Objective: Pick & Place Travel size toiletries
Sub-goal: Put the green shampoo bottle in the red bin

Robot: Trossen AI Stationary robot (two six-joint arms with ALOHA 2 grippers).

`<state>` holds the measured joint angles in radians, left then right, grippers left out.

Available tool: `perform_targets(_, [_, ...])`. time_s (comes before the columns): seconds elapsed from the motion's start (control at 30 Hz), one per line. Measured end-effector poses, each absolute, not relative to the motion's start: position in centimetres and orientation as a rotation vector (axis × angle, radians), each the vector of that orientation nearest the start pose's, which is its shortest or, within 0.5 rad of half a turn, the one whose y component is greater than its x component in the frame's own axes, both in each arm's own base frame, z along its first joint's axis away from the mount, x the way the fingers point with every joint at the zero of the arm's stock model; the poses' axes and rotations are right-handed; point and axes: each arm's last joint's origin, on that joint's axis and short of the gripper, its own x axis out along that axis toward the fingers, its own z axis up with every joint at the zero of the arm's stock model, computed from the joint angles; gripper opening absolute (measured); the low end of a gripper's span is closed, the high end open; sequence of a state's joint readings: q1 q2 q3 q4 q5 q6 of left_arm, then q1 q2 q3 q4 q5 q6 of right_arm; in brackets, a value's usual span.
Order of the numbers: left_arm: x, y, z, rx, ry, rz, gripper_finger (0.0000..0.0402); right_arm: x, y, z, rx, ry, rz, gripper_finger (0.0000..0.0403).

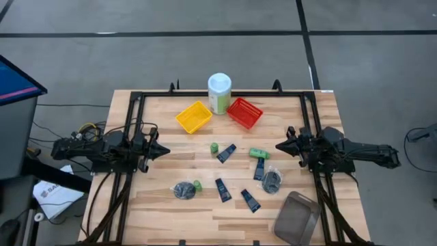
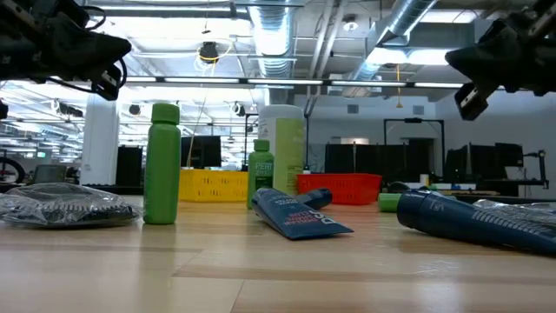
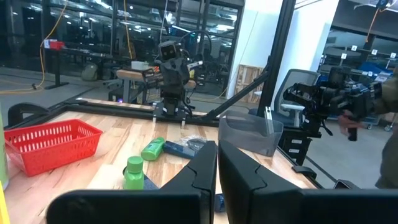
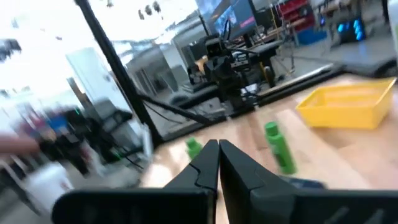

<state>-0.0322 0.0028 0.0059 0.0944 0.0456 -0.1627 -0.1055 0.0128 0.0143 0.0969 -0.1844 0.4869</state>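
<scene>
Dark left gripper [image 1: 164, 149] hovers at the table's [image 1: 157, 212] left edge, fingers together. Travel size toiletries [image 1: 225, 174] lie scattered across the middle toward the front edge. Right gripper [image 1: 280, 146] hovers near the right edge, fingers together.

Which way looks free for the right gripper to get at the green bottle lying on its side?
Probably yes. The right gripper hangs shut beside the lying green bottle, with bare table between them; only a dark tube lies close in front of the bottle.
</scene>
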Motion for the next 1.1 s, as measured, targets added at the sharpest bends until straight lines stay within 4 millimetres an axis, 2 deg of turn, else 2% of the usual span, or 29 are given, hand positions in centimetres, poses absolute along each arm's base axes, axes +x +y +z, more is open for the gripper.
perform_targets(0.17, [9.7, -0.4, 17.5, -0.161, -0.096, -0.086, 0.0011, 9.5, -0.5, 18.7, 0.577, -0.176, 0.131, 0.0007])
perform_targets(0.27, [9.7, -0.4, 17.5, -0.161, -0.098, -0.086, 0.0011, 9.2, -0.8, 19.8, 0.621, -0.280, 0.072, 0.0014])
perform_targets(0.4, [9.7, -0.4, 17.6, -0.161, -0.104, -0.087, 0.0011, 8.7, -0.9, 22.3, 0.520, -0.214, -0.034, 0.0040])
perform_targets(0.5, [9.7, -0.4, 17.6, -0.161, -0.107, -0.087, 0.0011, 9.0, -1.1, 24.3, 0.396, -0.024, -0.128, 0.0065])
perform_targets(0.63, [9.7, -0.4, 17.6, -0.161, -0.110, -0.087, 0.0011, 11.1, -1.4, 26.5, 0.306, 0.270, -0.207, 0.0098])
perform_targets(0.8, [9.7, -0.4, 17.6, -0.161, -0.111, -0.087, 0.0011, 13.2, -1.6, 28.1, 0.251, 0.571, -0.230, 0.0136])
perform_targets(0.9, [9.7, -0.4, 17.6, -0.161, -0.110, -0.087, 0.0011, 15.2, -1.8, 27.5, 0.245, 0.751, -0.246, 0.0156])
perform_targets(1.1, [9.7, -0.4, 17.6, -0.161, -0.107, -0.087, 0.0011, 18.3, -2.2, 24.6, 0.219, 1.047, -0.258, 0.0196])
